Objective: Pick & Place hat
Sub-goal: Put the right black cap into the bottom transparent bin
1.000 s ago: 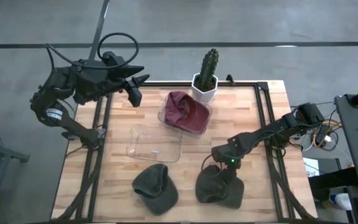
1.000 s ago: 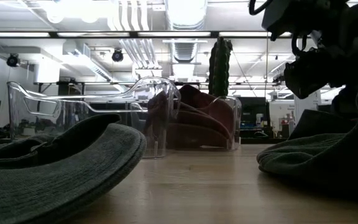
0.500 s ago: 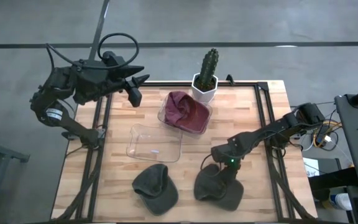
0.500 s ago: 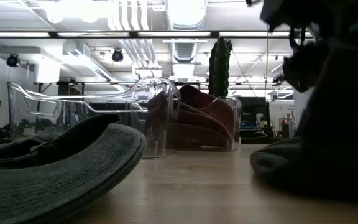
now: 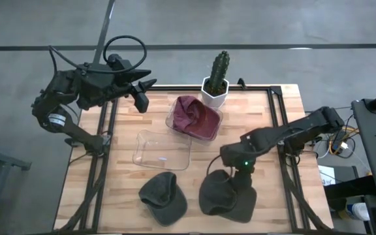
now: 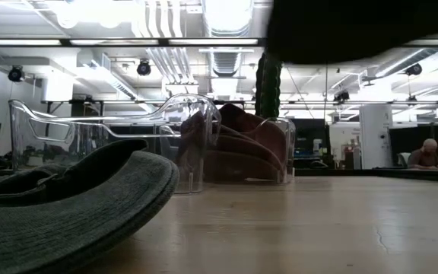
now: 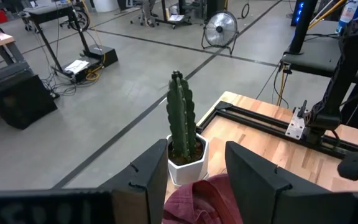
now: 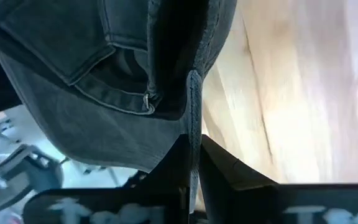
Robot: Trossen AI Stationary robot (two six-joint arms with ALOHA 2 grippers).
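Note:
A dark green hat (image 5: 226,198) hangs just above the table's near right part, with my right gripper (image 5: 231,171) shut on it. In the low view it shows only as a dark mass (image 6: 356,27) at the top, with bare wood beneath. In the right wrist view its strap and buckle (image 8: 146,99) show above the gripper (image 8: 193,149). A second dark hat (image 5: 163,198) lies with its crown on the table near the front edge. A maroon hat (image 5: 194,116) sits in a clear tub. My left gripper (image 5: 142,91) waits open above the far left corner. My right gripper pinches a thin edge of the hat's cloth (image 8: 194,118) between its two fingers, close to the strap opening. The fingers come slanting down from the table's right side. The hat hangs below them, bunched and clear of the table.
An empty clear tub (image 5: 163,150) stands left of centre, beside the tub with the maroon hat. A potted cactus (image 5: 216,81) stands at the far edge. Bare wood (image 5: 273,137) lies on the right side. A person (image 6: 428,154) sits far off in the room.
My right gripper has gone up with the dark green hat. The hat lay spread on the table a second ago, then bunched upward, and now hangs clear of the wood, shifted slightly toward the table's left.

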